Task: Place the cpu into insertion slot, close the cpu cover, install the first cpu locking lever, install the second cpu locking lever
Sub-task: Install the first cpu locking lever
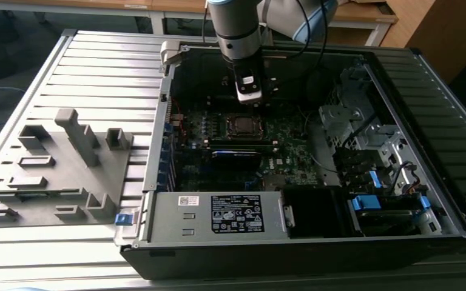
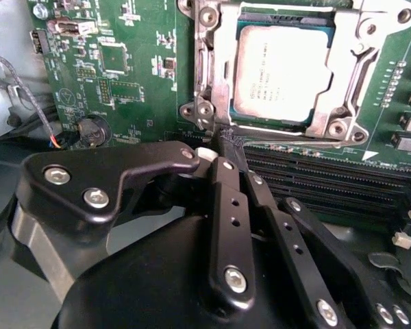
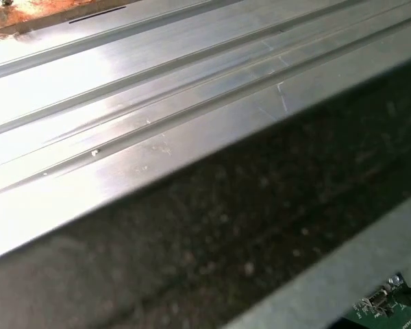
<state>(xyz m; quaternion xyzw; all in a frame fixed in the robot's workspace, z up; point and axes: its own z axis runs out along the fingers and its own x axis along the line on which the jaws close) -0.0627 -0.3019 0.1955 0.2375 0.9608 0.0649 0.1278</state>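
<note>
Cpu [image 2: 282,75] sits seated in its socket on the green motherboard [image 2: 133,82], and the cpu cover [image 2: 222,62] lies folded down around it, its silver frame bordering the chip on all sides in the second wrist view. Judging from that, placing and covering look done and the work now concerns a locking lever [image 2: 288,140], a thin rod that appears to run along the socket edge nearest the gripper. In the same view the gripper [image 2: 222,147] hangs low over the board with its black fingers [image 2: 231,205] drawn together, holding nothing, their tips at that near corner of the socket, just beside the cover frame; whether they touch the lever I cannot tell. To do this step well, I judge the tips should bear on the lever itself and not on the cover or the chip, pressing steadily so the rod slips under its retaining hook without skidding onto the memory slots [image 2: 329,178] alongside. In the exterior view the arm [image 1: 235,30] reaches into the open computer case [image 1: 314,239] on the ribbed desk [image 1: 95,73], with the gripper [image 1: 249,100] just above the socket [image 1: 243,125].
</note>
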